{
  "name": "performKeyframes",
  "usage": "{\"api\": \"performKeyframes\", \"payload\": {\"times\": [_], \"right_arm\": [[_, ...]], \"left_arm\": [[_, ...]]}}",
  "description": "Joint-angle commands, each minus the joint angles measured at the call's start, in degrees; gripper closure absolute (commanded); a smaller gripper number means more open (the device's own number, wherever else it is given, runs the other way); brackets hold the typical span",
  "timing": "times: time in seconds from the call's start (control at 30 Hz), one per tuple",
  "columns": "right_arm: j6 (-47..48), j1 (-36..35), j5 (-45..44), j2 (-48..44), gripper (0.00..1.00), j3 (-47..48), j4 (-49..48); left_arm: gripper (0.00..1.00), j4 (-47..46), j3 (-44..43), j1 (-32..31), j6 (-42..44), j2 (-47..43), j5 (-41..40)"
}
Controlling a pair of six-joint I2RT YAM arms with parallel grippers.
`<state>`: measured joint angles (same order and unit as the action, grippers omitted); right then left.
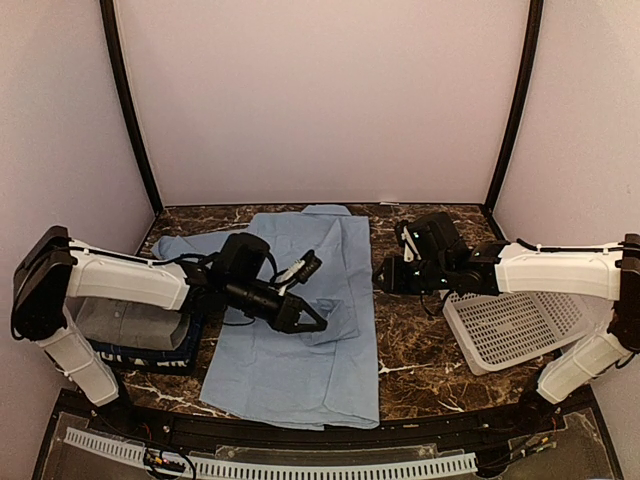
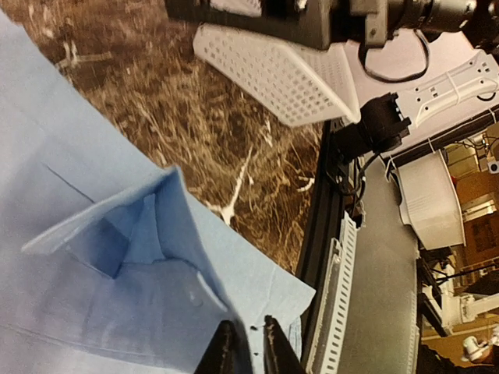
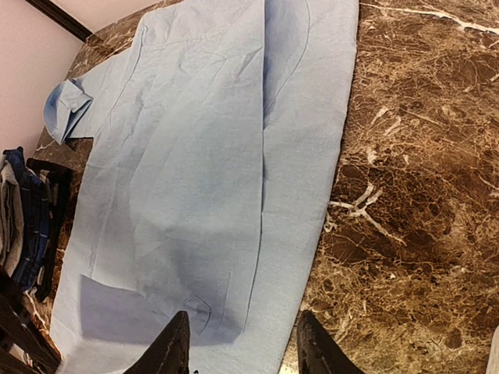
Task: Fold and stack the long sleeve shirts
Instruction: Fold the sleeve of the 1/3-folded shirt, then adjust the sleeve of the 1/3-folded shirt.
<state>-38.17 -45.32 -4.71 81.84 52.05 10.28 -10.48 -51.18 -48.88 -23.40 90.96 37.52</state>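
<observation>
A light blue long sleeve shirt (image 1: 300, 350) lies spread across the middle of the marble table (image 1: 410, 350). My left gripper (image 1: 308, 320) is low over its centre. In the left wrist view the fingertips (image 2: 226, 347) stand a narrow slit apart with blue cloth (image 2: 93, 296) showing in the slit, and a sleeve cuff (image 2: 117, 226) stands up in a fold just ahead. My right gripper (image 1: 385, 275) hovers open above the shirt's right edge (image 3: 312, 171) with nothing between its fingers (image 3: 175, 347). A folded grey shirt (image 1: 125, 320) lies on a dark navy one (image 1: 150, 358) at the left.
A white lattice basket (image 1: 515, 325) stands upright on the right side of the table, under the right arm; it also shows in the left wrist view (image 2: 273, 70). The black front rail (image 1: 300, 430) runs along the near edge. Pale walls close in three sides.
</observation>
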Motion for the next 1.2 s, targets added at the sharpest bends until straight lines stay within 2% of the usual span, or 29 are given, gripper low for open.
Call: {"api": "performKeyframes", "payload": {"times": [0.0,0.1,0.33,0.43,0.53,0.7,0.9,1.17], "right_arm": [[0.63,0.24,0.33,-0.23,0.56,0.07,-1.28],[1.07,0.23,1.1,0.09,0.56,0.2,-1.16],[1.76,-1.8,4.29,2.92,0.54,0.63,-0.88],[1.44,-4.12,6.13,4.93,0.54,0.46,-0.26],[0.45,-7.01,7.96,7.1,0.54,-0.16,-0.67],[-1.66,-11.53,9.94,10.97,0.55,-0.3,-0.8],[-7.16,-14.01,10.41,10.6,0.59,-3.95,-2.32],[-11.66,-15.48,7.39,12.0,0.59,-5.4,-2.32]], "left_arm": [[0.8,3.36,-1.09,-4.1,0.6,3.8,5.35],[0.72,4.64,-0.99,-5.65,0.92,5.34,5.44],[0.67,6.74,-1.6,-5.89,1.05,3.32,2.03],[0.67,7.48,-1.88,-5.38,-1.35,2.11,-3.92],[0.67,8.18,-1.39,-1.98,-4.93,0.62,-11.11],[0.68,4.9,-1.88,4.49,-10.76,0.95,-12.62],[0.69,5.34,-4.64,5.2,-12.0,3.92,-13.45],[0.69,4.22,-4.83,5.29,-12.81,3.93,-13.94]]}}
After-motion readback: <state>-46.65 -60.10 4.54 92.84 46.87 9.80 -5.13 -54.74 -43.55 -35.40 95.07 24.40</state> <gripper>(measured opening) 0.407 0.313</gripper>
